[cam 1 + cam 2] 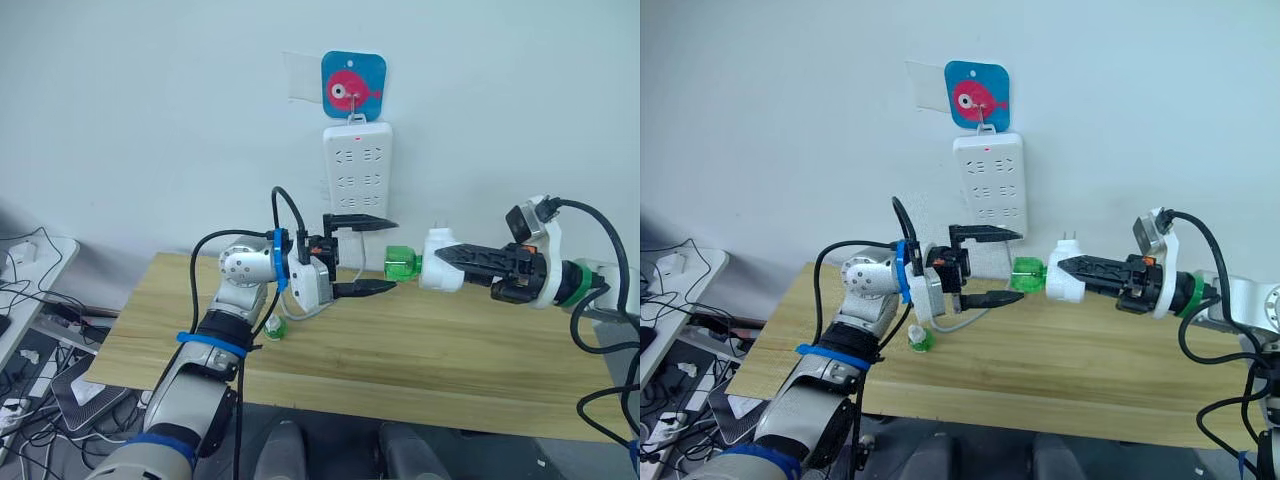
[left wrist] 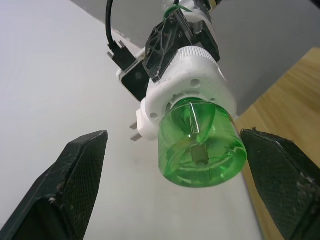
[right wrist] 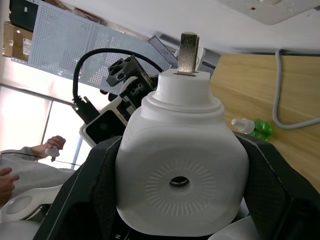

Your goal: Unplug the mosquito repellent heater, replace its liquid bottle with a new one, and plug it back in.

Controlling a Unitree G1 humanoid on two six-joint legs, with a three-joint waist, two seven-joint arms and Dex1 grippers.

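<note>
White plastic is what catches the eye: the mosquito repellent heater [image 1: 440,260] is off the wall and held in mid-air above the wooden table [image 1: 430,350], clamped between the two black fingers of the right gripper [image 1: 455,257], which squeeze its rounded body from either side. It lies sideways, its metal plug prongs [image 3: 188,46] pointing up and its green liquid bottle [image 1: 401,263] sticking out toward the robot's left. That bottle points straight at the left gripper [image 1: 374,255], whose fingers are spread wide, one above and one below, with the bottle's end just at the mouth of the gap and touching neither; in the left wrist view the green base sits between the two dark pads with clear space only on the left side. On the wall behind hangs a long white power strip [image 1: 356,172] under a blue card with a pink fish [image 1: 353,86]. Down on the table, near the left forearm, a second small green bottle [image 1: 276,327] with a white cap stands on its own, well apart from both grippers.
</note>
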